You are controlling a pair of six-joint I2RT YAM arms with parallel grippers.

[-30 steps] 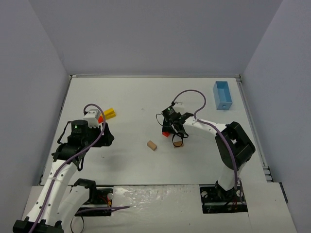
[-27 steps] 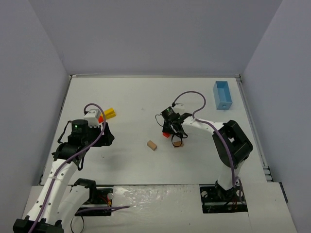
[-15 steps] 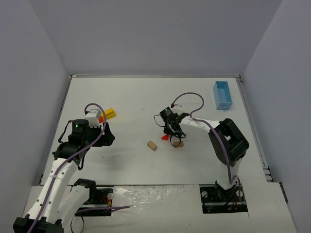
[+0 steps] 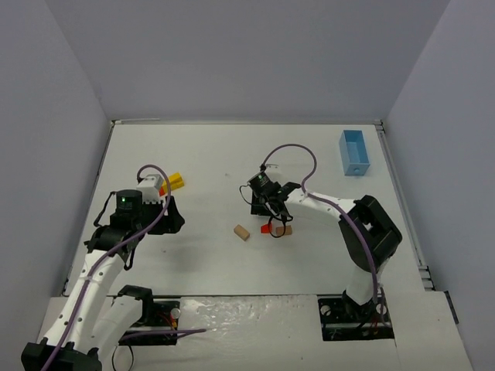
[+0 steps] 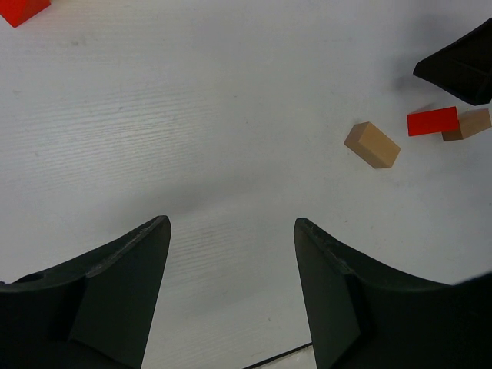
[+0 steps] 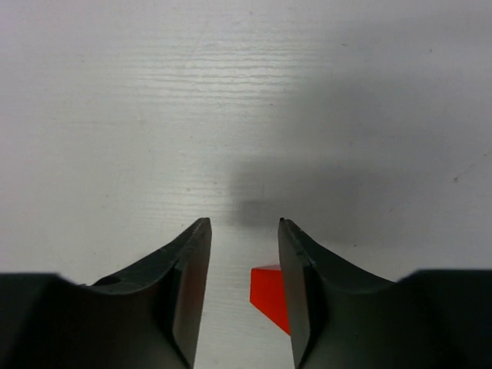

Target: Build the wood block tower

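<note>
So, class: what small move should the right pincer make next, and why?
Probably settle over the red block and close on it. The right pincer stands open and empty near it, and the red block lies on the table beside a tan block, not on top, so nothing looks stacked yet.

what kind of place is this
Probably a robot lab test cell: a white table enclosed by grey walls, a left arm and right arm bolted at its edge, wooden blocks scattered.
</note>
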